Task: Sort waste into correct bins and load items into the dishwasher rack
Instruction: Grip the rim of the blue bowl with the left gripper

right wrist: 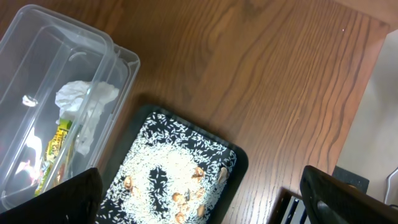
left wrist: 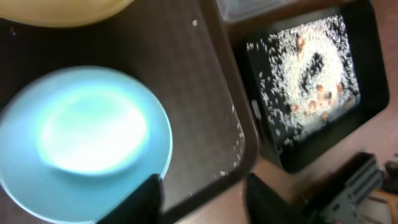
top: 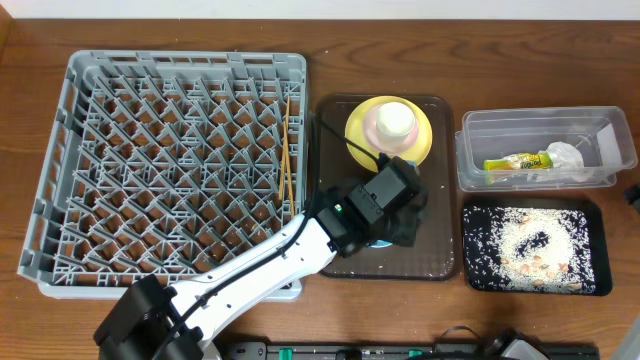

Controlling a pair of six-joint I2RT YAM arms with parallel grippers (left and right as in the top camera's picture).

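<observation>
My left gripper (top: 395,225) hovers over the brown tray (top: 440,250), above the light-blue bowl (left wrist: 93,137). In the left wrist view its jaws (left wrist: 202,202) stand apart; one finger (left wrist: 137,202) overlaps the bowl's rim, and the tray's rim and the wood table show between them. The yellow plate (top: 360,135) carries a white cup (top: 393,120). Chopsticks (top: 287,150) lie in the grey rack (top: 60,180). The clear tub (top: 470,160) holds the wrapper (top: 518,162) and napkin (top: 565,155). Rice (top: 535,245) covers the black tray (top: 470,280). My right gripper (right wrist: 199,205) is wide open off to the side of the black tray, holding nothing.
The left arm crosses the rack's front right corner on its way to the brown tray. A few rice grains (left wrist: 236,134) lie on the brown tray near its edge. Bare wood table (right wrist: 249,74) lies beyond the tub and black tray.
</observation>
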